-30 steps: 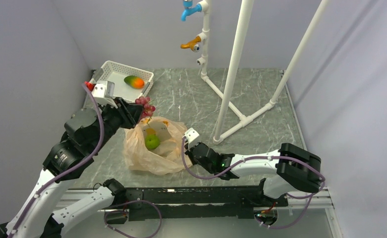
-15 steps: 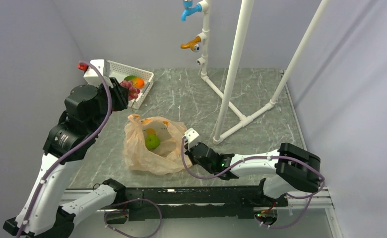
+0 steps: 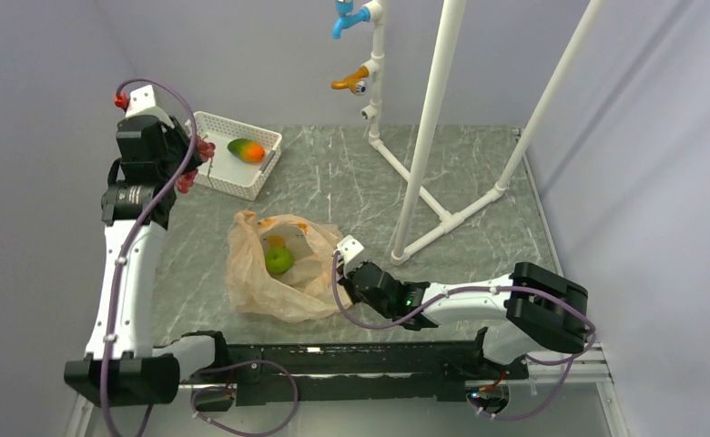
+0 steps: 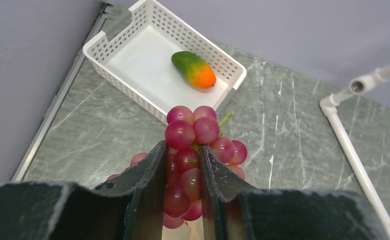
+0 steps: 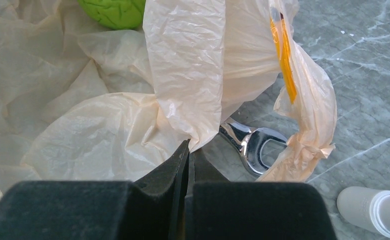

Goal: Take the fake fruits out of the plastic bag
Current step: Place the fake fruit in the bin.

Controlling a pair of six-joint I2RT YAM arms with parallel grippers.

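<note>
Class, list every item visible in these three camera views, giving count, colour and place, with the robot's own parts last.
grape bunch: 1, red-purple, held above the table
mango-like fruit: 1, green-orange, in the basket
basket: 1, white, far left
green fruit: 1, inside the bag
orange print: on the bag
plastic bag: 1, pale peach, table middle
wrench: 1, silver, partly under the bag's edge
pipe frame: 1, white, far right
blue tap: 1, on the pipe
orange tap: 1, below the blue one
table: 1, grey-green marbled
left claw: grips the grapes
right claw: pinches the bag
</note>
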